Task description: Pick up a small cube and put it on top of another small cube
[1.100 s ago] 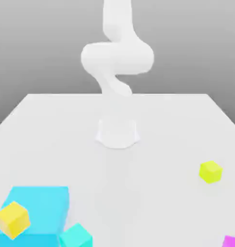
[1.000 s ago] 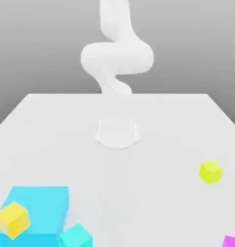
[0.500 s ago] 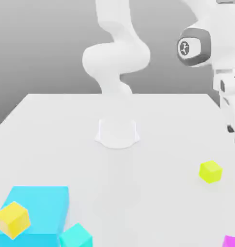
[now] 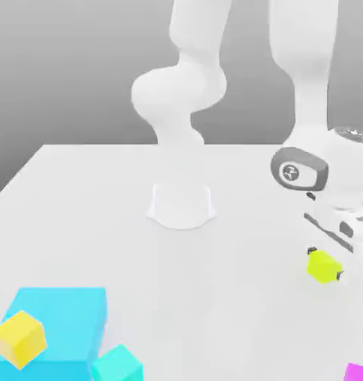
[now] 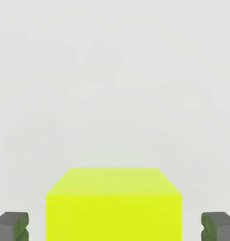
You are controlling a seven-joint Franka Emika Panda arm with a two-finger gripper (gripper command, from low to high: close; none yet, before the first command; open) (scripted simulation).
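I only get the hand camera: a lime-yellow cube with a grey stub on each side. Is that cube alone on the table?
Observer: No. A golden-yellow cube shows at the exterior view's lower left, overlapping a big cyan block.
Operator: Anything else there?
Observer: A teal cube shows just to that block's right.
Operator: And where is my cube?
Observer: The lime-yellow cube lies far off at the exterior view's right, with the white arm's gripper low around it.

Exterior view faces the arm (image 4: 186, 89); hand view looks close at lime cube (image 5: 113, 204).
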